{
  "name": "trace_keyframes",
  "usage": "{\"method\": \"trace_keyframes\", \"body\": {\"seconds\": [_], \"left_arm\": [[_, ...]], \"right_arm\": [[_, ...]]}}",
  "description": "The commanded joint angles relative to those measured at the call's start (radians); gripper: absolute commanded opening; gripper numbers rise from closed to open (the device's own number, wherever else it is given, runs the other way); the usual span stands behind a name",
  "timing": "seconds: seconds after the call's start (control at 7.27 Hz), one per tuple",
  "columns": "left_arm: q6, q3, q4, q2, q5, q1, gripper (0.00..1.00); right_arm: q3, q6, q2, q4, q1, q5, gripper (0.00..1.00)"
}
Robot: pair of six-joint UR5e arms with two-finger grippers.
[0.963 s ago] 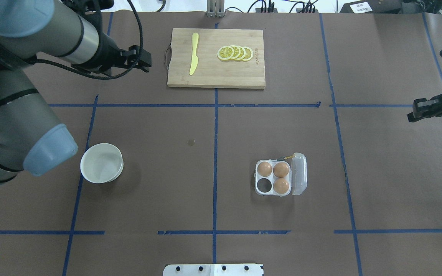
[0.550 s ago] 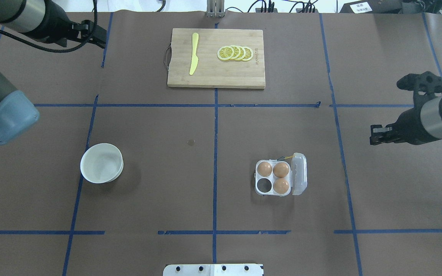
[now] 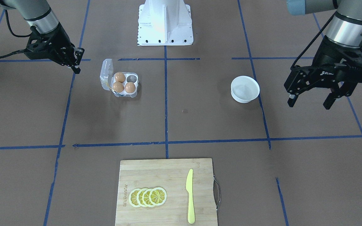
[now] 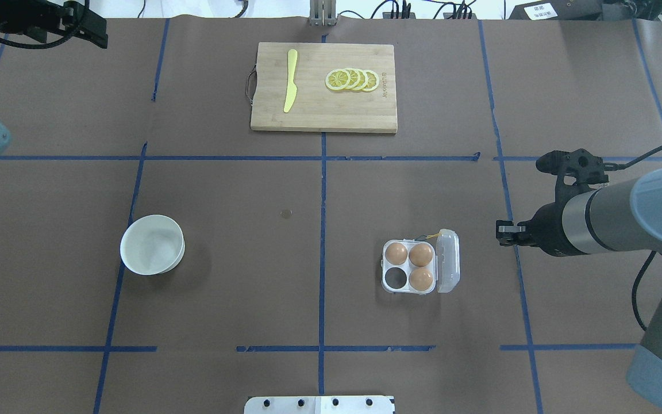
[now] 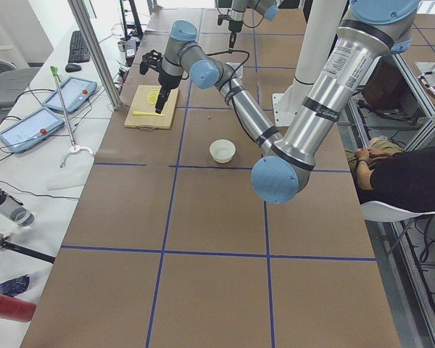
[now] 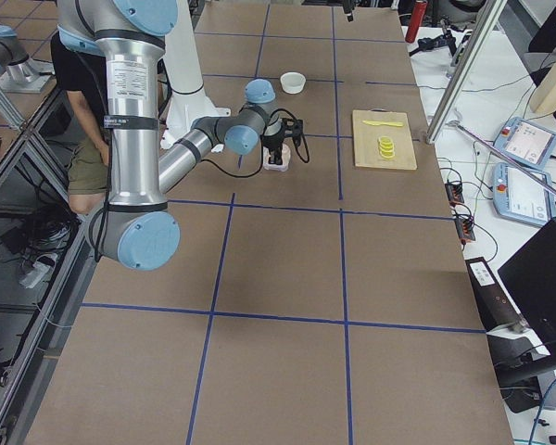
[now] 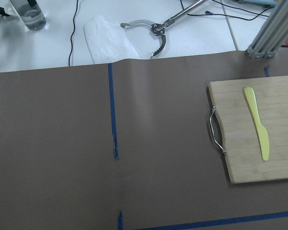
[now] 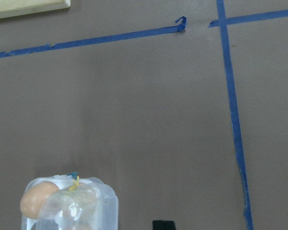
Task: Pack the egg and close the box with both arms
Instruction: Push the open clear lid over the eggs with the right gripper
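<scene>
Open box (image 4: 395, 279) holds 3 eggs (image 4: 421, 255); left jaws spread, right jaws pressed together near it.

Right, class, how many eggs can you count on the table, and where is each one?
3, all in the box: one egg far-left, one far-right, one near-right by the open lid, seen from overhead. None seems hidden.

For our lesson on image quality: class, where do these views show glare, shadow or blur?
Front-facing view: the white pedestal base is nearly washed out by bright light. Overhead view: the bowl casts a soft, diffuse shadow beside it. Right wrist view: the box at the bottom edge looks soft and hazy.
</scene>
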Motion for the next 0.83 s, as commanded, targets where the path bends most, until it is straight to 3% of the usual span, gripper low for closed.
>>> {"method": "trace_keyframes", "body": {"seconds": [0.0,0.69], "left_arm": [[0.074,0.011,0.003,0.006,-0.026,-0.040,1.00],[0.111,0.023,0.010,0.010,-0.028,-0.073,1.00]], "right_arm": [[-0.027,-0.006,0.046,-0.002,-0.035,-0.040,0.00],[-0.079,-0.006,0.117,-0.009,-0.089,-0.055,0.00]]}}
